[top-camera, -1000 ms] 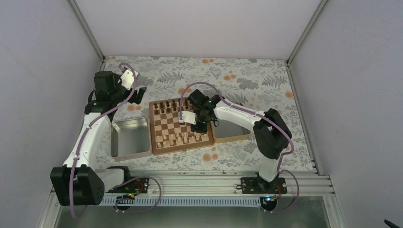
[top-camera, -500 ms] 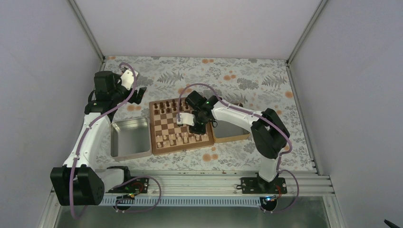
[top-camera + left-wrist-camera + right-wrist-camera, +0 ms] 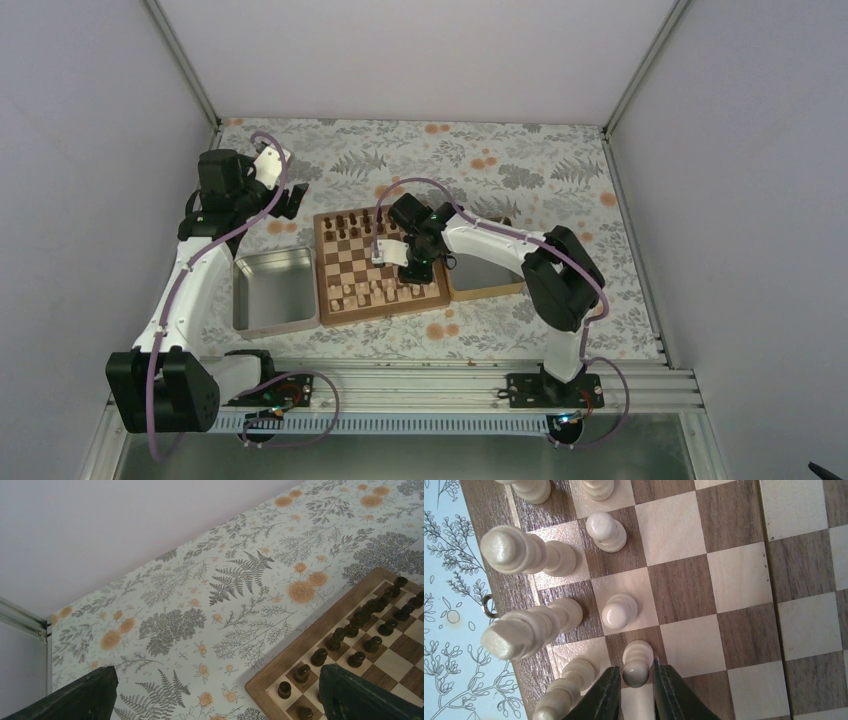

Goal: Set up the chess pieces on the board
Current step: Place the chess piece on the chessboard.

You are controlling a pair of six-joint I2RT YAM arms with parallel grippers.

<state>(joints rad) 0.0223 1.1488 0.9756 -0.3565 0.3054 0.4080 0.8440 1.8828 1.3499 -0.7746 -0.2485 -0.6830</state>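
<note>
The board [image 3: 385, 312] lies mid-table, with dark pieces along its far rows and pale chess pieces [image 3: 375, 292] along its near rows. My right gripper [image 3: 414, 268] hangs over the near right squares. In the right wrist view a pale pawn [image 3: 636, 666] stands upright on a dark square between the fingers [image 3: 606, 692], with a thin gap on each side of its head, so the right gripper [image 3: 636, 680] is slightly open. More pawns [image 3: 619, 611] and taller pale pieces [image 3: 526, 630] stand beside it. My left gripper [image 3: 215, 695] is wide open and empty above the tablecloth, off the board's far left corner [image 3: 280, 670].
A shiny metal tray [image 3: 270, 290] sits against the board's left side. A wooden-rimmed tray [image 3: 487, 275] sits on its right, partly under my right arm. Dark pieces [image 3: 350, 630] line the board's far edge. Enclosure walls ring the flowered tablecloth.
My right gripper has shifted a little to the left over the board's near rows, and its fingers have parted from the pawn. The left arm has not moved.
</note>
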